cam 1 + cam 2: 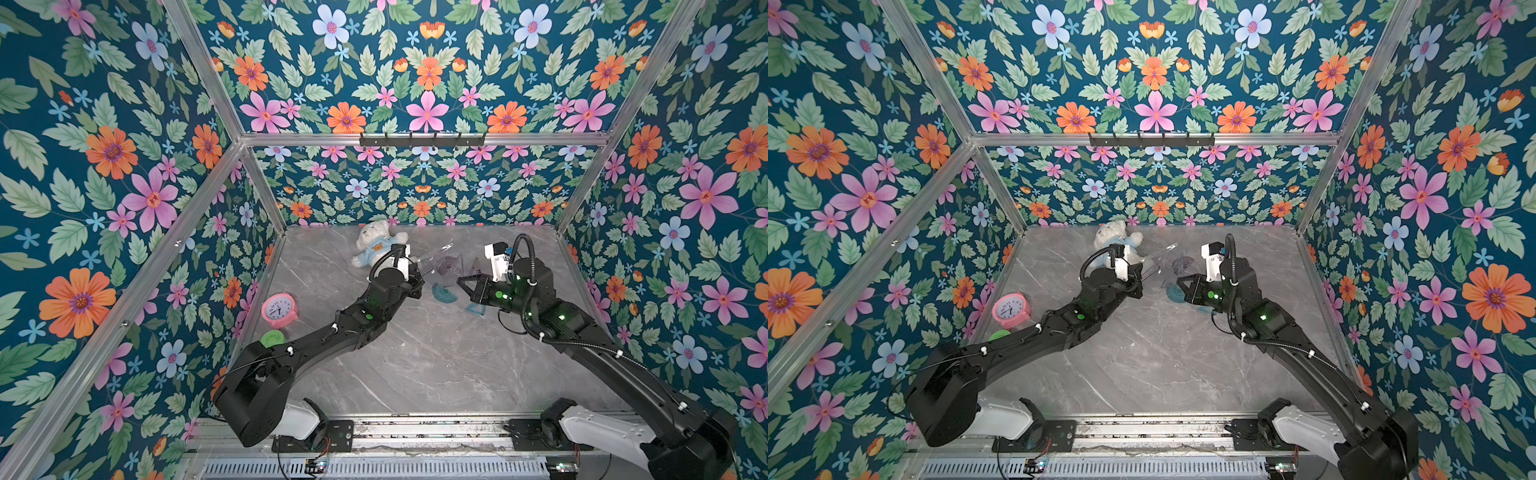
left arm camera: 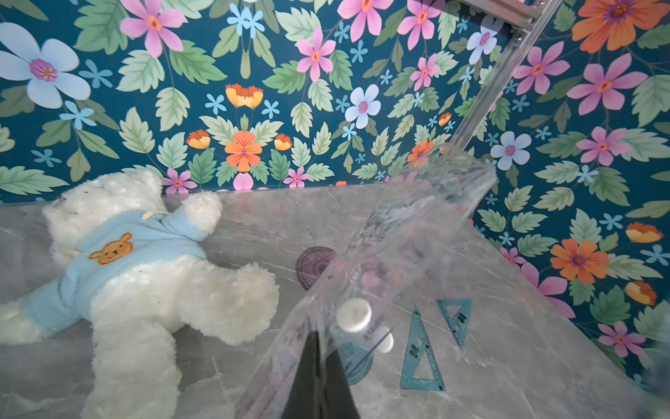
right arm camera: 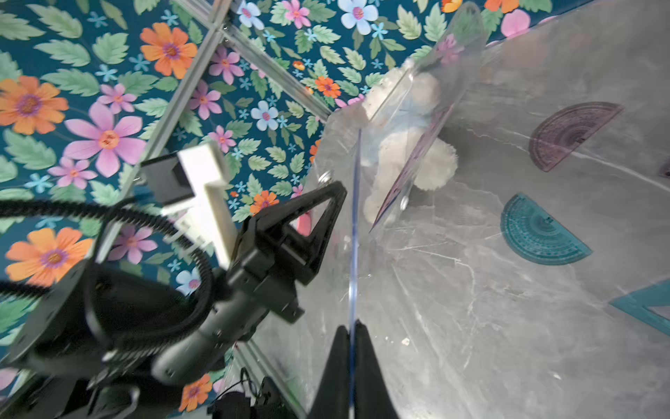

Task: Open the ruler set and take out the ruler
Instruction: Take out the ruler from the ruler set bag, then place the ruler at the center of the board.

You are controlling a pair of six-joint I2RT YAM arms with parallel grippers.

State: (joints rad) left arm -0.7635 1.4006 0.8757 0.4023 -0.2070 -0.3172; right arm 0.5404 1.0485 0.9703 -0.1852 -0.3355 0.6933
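Observation:
The ruler set [image 2: 395, 232] is a clear plastic pouch held up over the table between both arms, faint in a top view [image 1: 434, 253]. A straight ruler [image 2: 279, 366] with pink markings lies inside it, also seen through the plastic [image 3: 417, 152]. My left gripper [image 2: 321, 335] is shut on the pouch next to its white snap button [image 2: 353, 314]. My right gripper [image 3: 351, 328] is shut on a thin, blue-edged ruler [image 3: 357, 217]. In both top views the left gripper [image 1: 419, 272] [image 1: 1140, 274] and right gripper [image 1: 460, 280] [image 1: 1179, 280] face each other closely.
On the table under the pouch lie a teal protractor [image 3: 540, 235], a purple protractor [image 3: 569, 134] and two teal triangles [image 2: 417, 337] [image 2: 457, 319]. A white teddy bear [image 1: 376, 247] lies at the back. A pink clock [image 1: 278, 309] and green disc [image 1: 272, 338] sit left.

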